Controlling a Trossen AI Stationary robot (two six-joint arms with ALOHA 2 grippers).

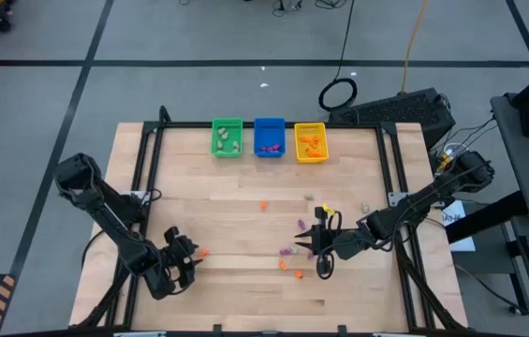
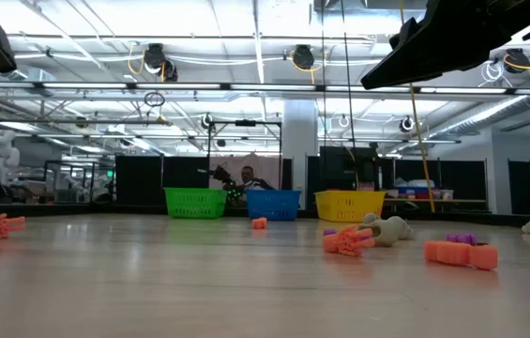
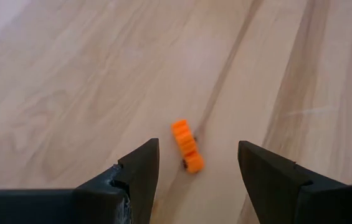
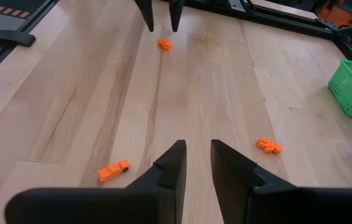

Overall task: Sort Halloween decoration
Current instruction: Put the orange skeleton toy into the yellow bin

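Wooden table seen from above, with three bins at its far edge: green bin, blue bin, yellow bin, each already holding a few trinkets. All places below are given relative to the blue bin.

Left gripper hangs well toward the near edge and to the left of the blue bin, jaws released and spread, holding nothing. Right gripper hangs toward the near edge, slightly right of the blue bin; its jaws stand narrowly apart, and no trinket shows between them.

Orange trinket lies on the table just ahead of the left gripper, centred in the gap between the two fingers. Its long axis runs roughly fore-and-aft with a slight tilt, so the jaws would close across its short width. The left arm is clearly the nearer one. A straight descent looks sufficient.

Other loose trinkets, orange and purple, lie scattered around the right gripper, nearer the blue bin's right side.
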